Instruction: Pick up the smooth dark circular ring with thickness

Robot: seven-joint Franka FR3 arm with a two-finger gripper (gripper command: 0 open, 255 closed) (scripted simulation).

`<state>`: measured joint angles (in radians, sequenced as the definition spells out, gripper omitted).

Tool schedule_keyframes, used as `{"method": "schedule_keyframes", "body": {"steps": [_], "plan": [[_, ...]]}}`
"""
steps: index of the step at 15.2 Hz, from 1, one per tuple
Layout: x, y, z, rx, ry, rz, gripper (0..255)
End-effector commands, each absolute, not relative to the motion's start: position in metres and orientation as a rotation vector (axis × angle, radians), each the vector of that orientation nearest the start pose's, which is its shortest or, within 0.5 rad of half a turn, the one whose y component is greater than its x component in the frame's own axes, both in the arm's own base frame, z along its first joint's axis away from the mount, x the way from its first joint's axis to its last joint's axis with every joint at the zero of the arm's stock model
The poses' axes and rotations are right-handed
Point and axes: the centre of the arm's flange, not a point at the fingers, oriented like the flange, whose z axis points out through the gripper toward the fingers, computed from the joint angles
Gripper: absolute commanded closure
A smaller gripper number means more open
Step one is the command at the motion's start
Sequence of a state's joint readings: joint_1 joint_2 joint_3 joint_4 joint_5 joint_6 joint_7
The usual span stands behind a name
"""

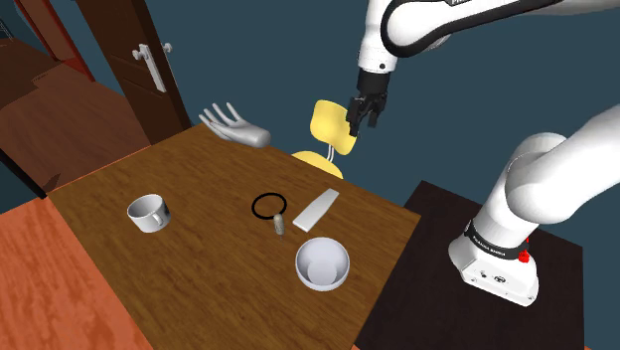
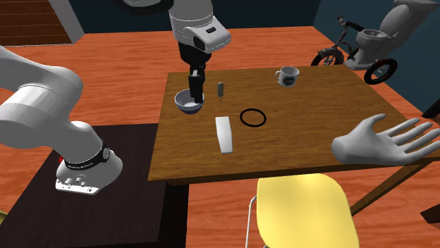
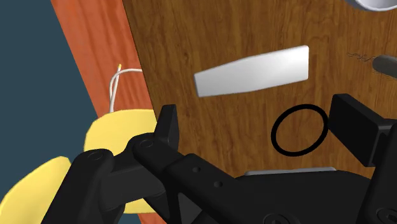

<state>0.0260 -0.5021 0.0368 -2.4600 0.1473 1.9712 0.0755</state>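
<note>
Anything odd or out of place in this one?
Yes: a large grey open hand lies at a corner of the table, fingers seemingly overhanging the edge, odd beside the cup, bowl and ring. Nothing looks spilled or tipped.

The table (image 1: pixel 189 283) shows brown wood grain with a dull sheen; the floor (image 1: pixel 45 298) is redder wood. The ring (image 3: pixel 274 132) is smooth black, the bowl (image 1: pixel 320 283) glossy white, the fingers (image 3: pixel 167 130) matt black.

Gripper (image 1: pixel 364 125) open, empty, pts down
</note>
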Motion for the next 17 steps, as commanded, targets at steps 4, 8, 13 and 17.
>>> {"method": "schedule_keyframes", "body": {"steps": [4,8,13,17], "plan": [[0.437,0.064,0.431,-3.047,0.089,-0.009,0],[0.471,0.088,0.395,-3.069,0.072,-0.008,0],[0.512,0.117,0.350,-3.096,0.049,-0.007,0],[0.545,0.139,0.313,-3.118,0.031,-0.006,0]]}}
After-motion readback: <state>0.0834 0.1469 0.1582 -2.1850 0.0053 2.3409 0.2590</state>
